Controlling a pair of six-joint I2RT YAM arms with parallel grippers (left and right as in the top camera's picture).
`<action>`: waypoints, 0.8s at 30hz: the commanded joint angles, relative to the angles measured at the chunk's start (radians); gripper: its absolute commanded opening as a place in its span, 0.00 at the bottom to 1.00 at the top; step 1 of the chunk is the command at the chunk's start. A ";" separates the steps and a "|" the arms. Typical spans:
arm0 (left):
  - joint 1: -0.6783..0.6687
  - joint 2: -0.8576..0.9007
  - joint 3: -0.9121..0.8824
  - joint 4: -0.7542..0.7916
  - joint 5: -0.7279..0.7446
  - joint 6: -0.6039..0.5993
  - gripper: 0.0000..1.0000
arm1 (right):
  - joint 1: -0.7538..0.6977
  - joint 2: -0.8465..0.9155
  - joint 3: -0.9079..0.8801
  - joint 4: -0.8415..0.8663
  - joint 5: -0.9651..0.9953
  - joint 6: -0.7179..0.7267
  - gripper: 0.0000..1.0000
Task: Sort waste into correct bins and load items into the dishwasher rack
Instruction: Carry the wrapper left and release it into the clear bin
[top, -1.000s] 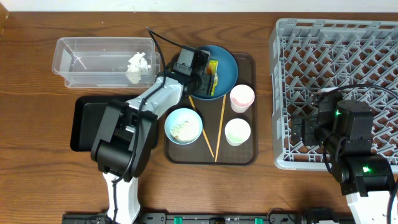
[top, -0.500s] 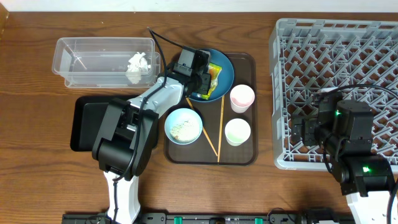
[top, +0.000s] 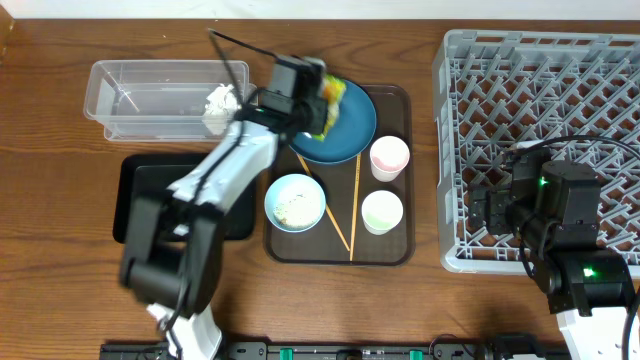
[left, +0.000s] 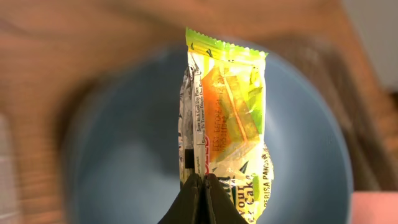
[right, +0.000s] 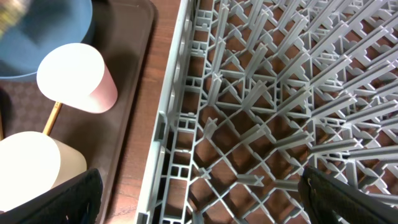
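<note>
With left jaws clenched on the snack wrapper (left: 227, 124), I've raised it off the dark blue plate (left: 124, 162) below them; next, swing to the clear tub (top: 150, 100) and let go, right jaws gaping idle.

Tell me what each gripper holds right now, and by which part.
The left gripper is shut on the snack wrapper, pinching it around the middle, above the blue plate. The right gripper is open and holds nothing.

Blurry dark blue plate (left: 124, 162) behind the snack wrapper (left: 227, 112)
</note>
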 joint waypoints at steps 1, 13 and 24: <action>0.066 -0.095 0.010 -0.018 -0.056 0.003 0.06 | -0.019 -0.004 0.023 -0.003 -0.007 0.002 0.99; 0.328 -0.142 0.009 -0.043 -0.076 0.002 0.06 | -0.019 -0.004 0.023 -0.004 -0.007 0.002 0.99; 0.431 -0.079 0.009 -0.040 -0.102 0.002 0.10 | -0.019 -0.004 0.023 -0.004 -0.007 0.002 0.99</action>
